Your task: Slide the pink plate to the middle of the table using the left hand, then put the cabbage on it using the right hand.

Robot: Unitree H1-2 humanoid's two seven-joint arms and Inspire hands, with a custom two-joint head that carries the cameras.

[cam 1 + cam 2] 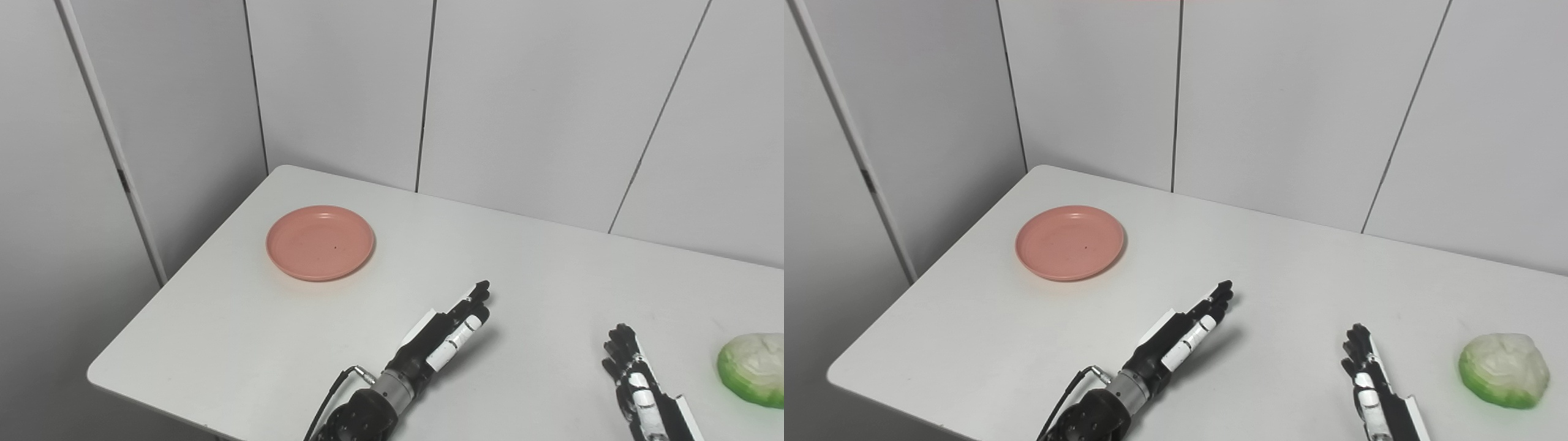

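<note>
Tally on the table
There was one pink plate, one cabbage, two hands

Lab-like room: bare white table, plain grey wall panels.

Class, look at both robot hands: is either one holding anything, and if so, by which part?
Nothing is held. The left hand and right hand are open above the table, apart from the plate and cabbage.
</note>
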